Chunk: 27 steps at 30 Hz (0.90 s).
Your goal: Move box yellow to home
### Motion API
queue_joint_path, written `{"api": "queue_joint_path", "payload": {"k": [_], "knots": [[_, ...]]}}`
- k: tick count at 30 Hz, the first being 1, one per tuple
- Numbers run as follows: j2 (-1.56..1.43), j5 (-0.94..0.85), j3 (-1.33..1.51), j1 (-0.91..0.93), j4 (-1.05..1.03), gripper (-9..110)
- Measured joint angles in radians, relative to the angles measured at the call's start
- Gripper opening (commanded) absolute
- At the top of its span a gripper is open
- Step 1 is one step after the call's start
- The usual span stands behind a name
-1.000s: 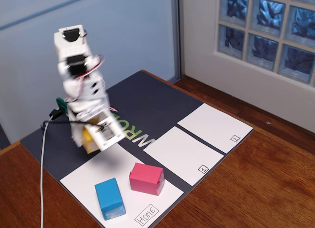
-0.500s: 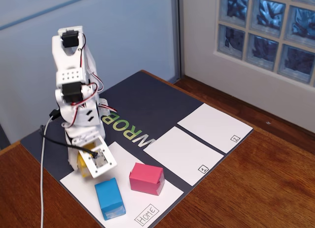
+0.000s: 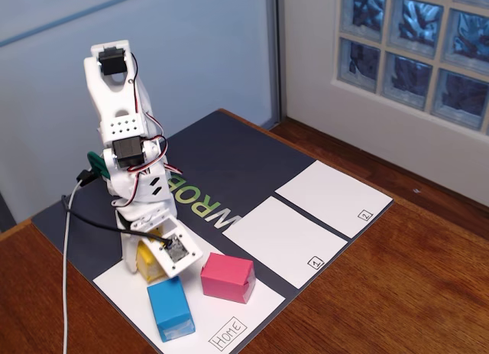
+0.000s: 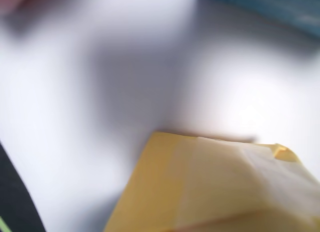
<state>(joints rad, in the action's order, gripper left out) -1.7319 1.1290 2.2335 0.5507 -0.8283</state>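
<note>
The arm bends low over the far-left end of home (image 3: 252,297), the large white sheet, and the box yellow (image 3: 149,264) sits under the fingers (image 3: 157,261) — above or on the paper, just beside the blue block (image 3: 170,308) and near the pink block (image 3: 227,277). Whether it touches the sheet cannot be told. In the wrist view the box yellow (image 4: 215,187) fills the lower frame over white paper, seemingly clamped, though the fingers themselves are hidden. The carry looks nearly finished — what appears left is setting down, releasing and pulling away.
</note>
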Motion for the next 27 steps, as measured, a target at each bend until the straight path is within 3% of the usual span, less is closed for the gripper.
{"api": "queue_joint_path", "payload": {"k": [5, 16, 27], "knots": [[-0.150, -0.008, 0.173, -0.017, 0.106, 0], [-0.250, 0.055, 0.250, -0.123, 0.207, 0], [-0.264, 0.055, 0.324, -0.114, 0.267, 0]]}}
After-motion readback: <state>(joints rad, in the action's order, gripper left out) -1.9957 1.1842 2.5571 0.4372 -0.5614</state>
